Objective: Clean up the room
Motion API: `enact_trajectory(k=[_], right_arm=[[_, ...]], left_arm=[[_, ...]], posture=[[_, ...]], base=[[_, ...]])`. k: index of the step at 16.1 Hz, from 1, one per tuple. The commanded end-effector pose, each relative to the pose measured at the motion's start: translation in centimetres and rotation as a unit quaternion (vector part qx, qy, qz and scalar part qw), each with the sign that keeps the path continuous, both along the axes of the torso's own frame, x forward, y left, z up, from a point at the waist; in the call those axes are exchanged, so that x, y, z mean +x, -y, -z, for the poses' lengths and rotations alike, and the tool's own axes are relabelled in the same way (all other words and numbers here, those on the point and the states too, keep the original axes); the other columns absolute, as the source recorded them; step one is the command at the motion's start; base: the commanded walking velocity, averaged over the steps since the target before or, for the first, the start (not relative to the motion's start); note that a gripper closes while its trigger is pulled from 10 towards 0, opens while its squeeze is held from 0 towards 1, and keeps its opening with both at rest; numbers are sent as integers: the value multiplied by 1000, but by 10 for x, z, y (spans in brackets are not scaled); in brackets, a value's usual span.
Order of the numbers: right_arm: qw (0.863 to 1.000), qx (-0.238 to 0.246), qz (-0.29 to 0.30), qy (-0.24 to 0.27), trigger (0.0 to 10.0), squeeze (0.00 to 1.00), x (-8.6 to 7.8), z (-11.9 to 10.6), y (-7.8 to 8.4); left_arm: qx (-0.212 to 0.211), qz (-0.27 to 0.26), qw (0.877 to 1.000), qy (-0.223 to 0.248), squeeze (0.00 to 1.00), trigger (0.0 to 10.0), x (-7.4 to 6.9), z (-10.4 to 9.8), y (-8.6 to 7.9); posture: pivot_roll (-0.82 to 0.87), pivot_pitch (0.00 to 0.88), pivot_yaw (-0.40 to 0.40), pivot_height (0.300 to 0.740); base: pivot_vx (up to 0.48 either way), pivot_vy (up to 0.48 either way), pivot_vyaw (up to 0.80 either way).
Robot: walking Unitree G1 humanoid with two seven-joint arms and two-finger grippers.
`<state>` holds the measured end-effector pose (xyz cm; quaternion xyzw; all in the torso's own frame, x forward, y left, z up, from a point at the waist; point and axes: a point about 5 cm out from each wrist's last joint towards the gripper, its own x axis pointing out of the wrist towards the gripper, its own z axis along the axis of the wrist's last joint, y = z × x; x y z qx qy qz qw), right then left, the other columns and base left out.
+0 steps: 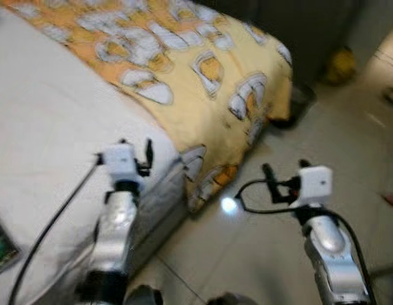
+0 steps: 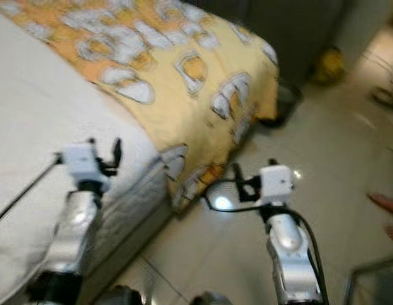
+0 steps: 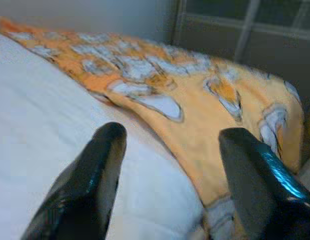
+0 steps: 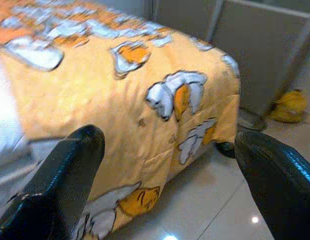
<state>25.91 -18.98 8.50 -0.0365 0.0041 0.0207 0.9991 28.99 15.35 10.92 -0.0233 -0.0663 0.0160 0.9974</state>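
A yellow-orange blanket [image 1: 202, 89] printed with white cartoon shapes lies across the far part of a bed and hangs over its corner down to the floor. The white mattress [image 1: 44, 146] is bare on the near side. My left gripper [image 3: 170, 165] hovers open over the mattress edge, just short of the blanket's border. My right gripper [image 4: 170, 165] is open above the tiled floor, facing the hanging blanket corner. Nothing is between either pair of fingers.
A yellow object [image 1: 341, 65] lies on the floor by a dark wall beyond the bed, with a dark round dish [image 4: 247, 122] near the blanket's corner. A printed flat item [image 1: 2, 251] rests on the mattress at near left. Glossy floor tiles [image 1: 259, 254] stretch to the right.
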Motion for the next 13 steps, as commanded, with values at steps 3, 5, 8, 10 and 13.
enact_trajectory(k=[3,5,8,10,13], right_arm=[[997,6,67,-23,10000,1000,-20,15,20],[999,-2,27,-28,10000,1000,-10,21,6],[999,-32,1,-31,10000,0,0,21,2],[999,-27,-10,-31,10000,0,7,19,-2],[999,-11,-14,-27,10000,0,13,20,-9]], left_arm=[[48,22,998,-30,0,10000,-6,10,13],[35,11,997,-73,0,10000,3,19,23],[68,15,991,-113,0,10000,13,30,21],[93,22,990,-109,0,10000,20,25,17],[107,16,988,-107,0,10000,26,21,16]], posture=[[-41,0,-54,722],[-46,0,-55,722],[-53,0,-57,722],[-49,0,-48,722],[-41,0,-39,722]], base=[[0,-425,0],[0,-454,0],[0,-303,0],[0,-240,338],[0,-456,663]])
